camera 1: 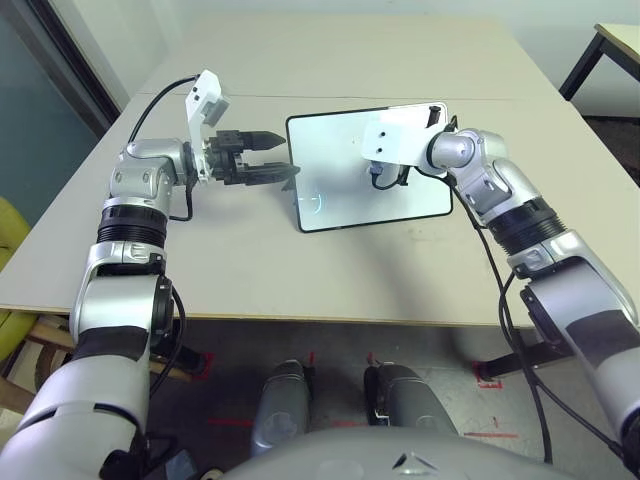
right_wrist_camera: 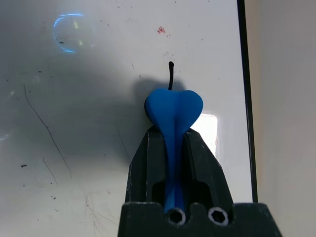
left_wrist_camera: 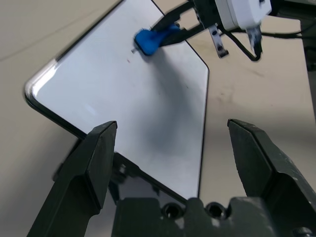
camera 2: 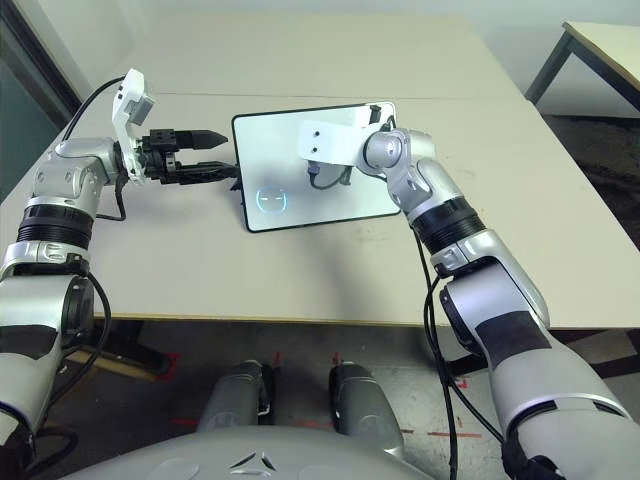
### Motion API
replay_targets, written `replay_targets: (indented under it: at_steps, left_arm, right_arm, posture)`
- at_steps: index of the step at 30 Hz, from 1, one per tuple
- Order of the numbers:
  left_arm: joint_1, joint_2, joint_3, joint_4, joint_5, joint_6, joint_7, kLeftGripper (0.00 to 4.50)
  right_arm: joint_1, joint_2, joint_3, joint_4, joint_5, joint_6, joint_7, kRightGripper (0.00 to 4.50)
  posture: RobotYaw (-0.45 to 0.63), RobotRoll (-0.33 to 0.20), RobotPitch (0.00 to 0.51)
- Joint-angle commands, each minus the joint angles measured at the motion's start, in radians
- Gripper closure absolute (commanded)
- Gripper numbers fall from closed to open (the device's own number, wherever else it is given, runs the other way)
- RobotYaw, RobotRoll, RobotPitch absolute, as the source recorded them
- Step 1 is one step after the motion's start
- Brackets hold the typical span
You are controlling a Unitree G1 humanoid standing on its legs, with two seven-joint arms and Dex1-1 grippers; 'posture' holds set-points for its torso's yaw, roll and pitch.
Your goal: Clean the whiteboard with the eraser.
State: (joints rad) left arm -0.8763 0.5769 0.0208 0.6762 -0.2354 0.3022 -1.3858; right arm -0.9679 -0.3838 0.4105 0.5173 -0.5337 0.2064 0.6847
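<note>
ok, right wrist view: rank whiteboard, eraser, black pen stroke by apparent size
1. whiteboard
2. eraser, held in the right end effector; it sits nearer the camera, so it looks enlarged
3. black stroke

Beige table in a pale-walled room, seen from above.

The wide, matte beige rectangular tabletop (camera 1: pixel 330 60) runs back toward a plain light wall (camera 1: pixel 330 6), and a thin seam (camera 1: pixel 520 99) crosses it from side to side partway back. A second light-topped table with thin black legs (camera 1: pixel 610 50) stands apart at the far right corner. On the left, a dark-framed glass panel (camera 1: pixel 30 110) tinted grey-blue rises beside the table. A yellow-green seat on pale wooden legs (camera 1: pixel 15 320) stands near the table's front left corner. The floor (camera 1: pixel 470 400) below the front edge is grey, with short strips of red tape (camera 1: pixel 490 378) stuck to it. The light is even and soft.
</note>
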Motion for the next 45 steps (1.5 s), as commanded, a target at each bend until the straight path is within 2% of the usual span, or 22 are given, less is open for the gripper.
replay_targets:
  at_steps: [1,6,18,25,34,45]
  left_arm:
    - [0.033,0.011,-0.01,-0.061,-0.015,0.024,-0.006,0.0]
    - [0.057,0.013,-0.01,-0.1,-0.023,0.041,-0.002,0.0]
    - [0.039,0.009,-0.009,-0.079,-0.024,0.032,0.003,0.0]
    - [0.036,0.009,-0.009,-0.072,-0.023,0.03,0.004,0.0]
    - [0.024,0.012,-0.007,-0.062,-0.021,0.027,0.006,0.0]
    - [0.02,0.012,-0.006,-0.06,-0.021,0.026,0.008,0.0]
  right_arm:
    - [-0.005,-0.003,0.014,0.009,-0.002,-0.012,0.007,4.27]
    - [0.005,-0.04,0.011,0.033,-0.008,-0.025,0.005,4.27]
    - [0.02,-0.174,-0.025,0.09,0.008,-0.05,-0.013,4.27]
    - [0.025,-0.211,-0.021,0.118,0.001,-0.081,-0.02,4.27]
    - [0.041,-0.201,-0.008,0.079,0.001,-0.09,0.0,4.27]
    - [0.073,-0.134,0.015,-0.047,-0.005,-0.051,0.051,4.27]
  posture:
    - [0.14,0.0,0.07]
    - [0.14,0.0,0.069]
    - [0.13,0.0,0.062]
    - [0.13,0.0,0.064]
    - [0.14,0.0,0.065]
    - [0.14,0.0,0.069]
